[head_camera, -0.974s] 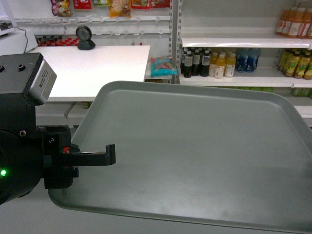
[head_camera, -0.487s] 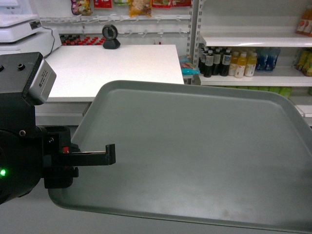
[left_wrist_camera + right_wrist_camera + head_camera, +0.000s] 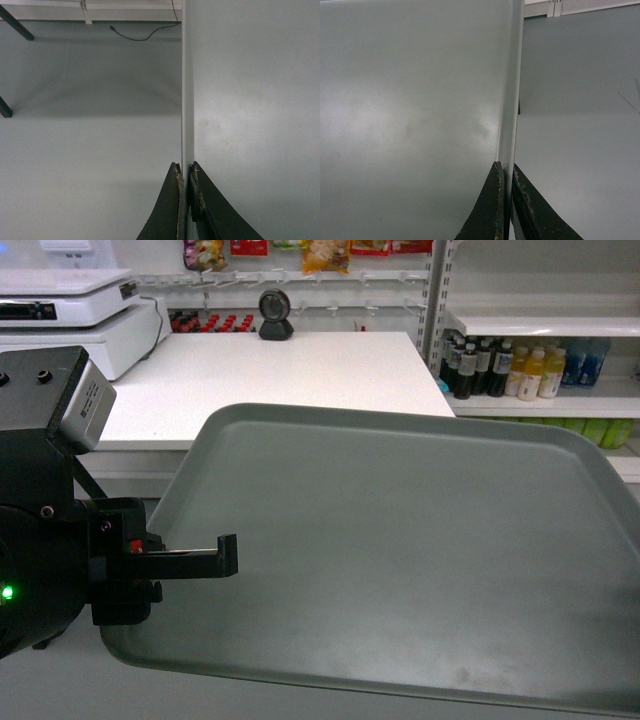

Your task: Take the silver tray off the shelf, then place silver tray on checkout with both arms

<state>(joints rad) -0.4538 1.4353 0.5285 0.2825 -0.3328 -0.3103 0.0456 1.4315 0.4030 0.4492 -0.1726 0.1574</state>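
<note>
Held level above the floor: matte grey-green rectangular tray (image 3: pixel 400 560), opposite rims pinched by left end effector (image 3: pixel 186 200) and right end effector (image 3: pixel 506 200), facing the white worktop (image 3: pixel 270 380).

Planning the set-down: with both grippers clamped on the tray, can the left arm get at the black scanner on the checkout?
Probably not: the left gripper is shut on the silver tray rim, and the scanner sits at the checkout far edge.

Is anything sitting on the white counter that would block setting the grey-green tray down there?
Nothing visible blocks it. The matte grey-green rectangular tray is held by both grippers, left and right. The broad white counter ahead is bare in the middle; a white scale and round black scanner stand at its far edge.
</note>
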